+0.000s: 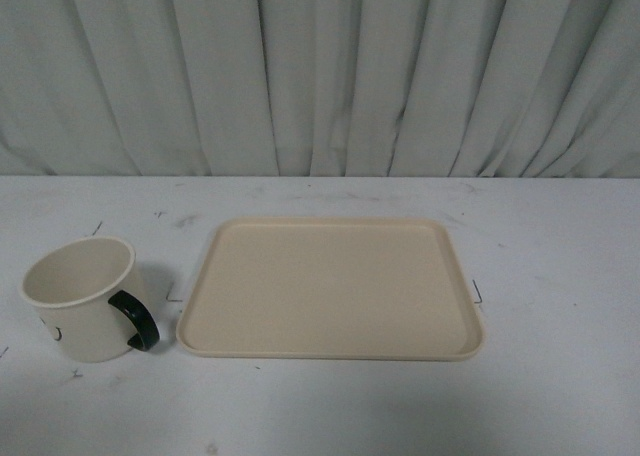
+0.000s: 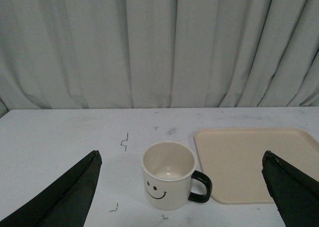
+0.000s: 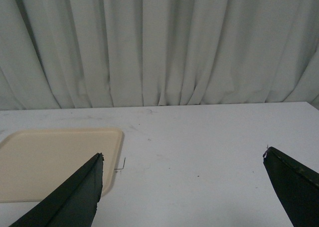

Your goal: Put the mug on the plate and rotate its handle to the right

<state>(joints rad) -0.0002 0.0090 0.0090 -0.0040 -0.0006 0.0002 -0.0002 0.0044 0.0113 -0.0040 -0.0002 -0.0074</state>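
- The left pincer point(image 2: 180, 154) is spread wide and holds nothing. In its wrist view the mug point(image 2: 168, 175) sits framed between the two dark fingers point(image 2: 75, 197), clear of both.
- The right pincer point(image 3: 182, 152) is likewise spread and empty, over bare table point(image 3: 199, 152), with a corner of the plate point(image 3: 55, 157) beside one finger.
- In the front view the mug point(image 1: 80, 301) stands upright at the lower left of the frame, on the table point(image 1: 560, 276) and not on the plate point(image 1: 330, 286). The plate fills the centre, just beside the mug but apart from it.
- The handle point(image 1: 135, 321) points toward the plate and the lower edge of the frame. The whole smiley face point(image 2: 156, 191) shows only in the left wrist view.
- The mug looks rigid, fairly light and glossy, so probably slippery. It won't crush, though a knock might chip it.
- The best hold is likely across the body or rim, clear of the handle, with the left pincer, since it is nearest.
- A pale curtain point(image 1: 320, 76) closes the top of the frame.
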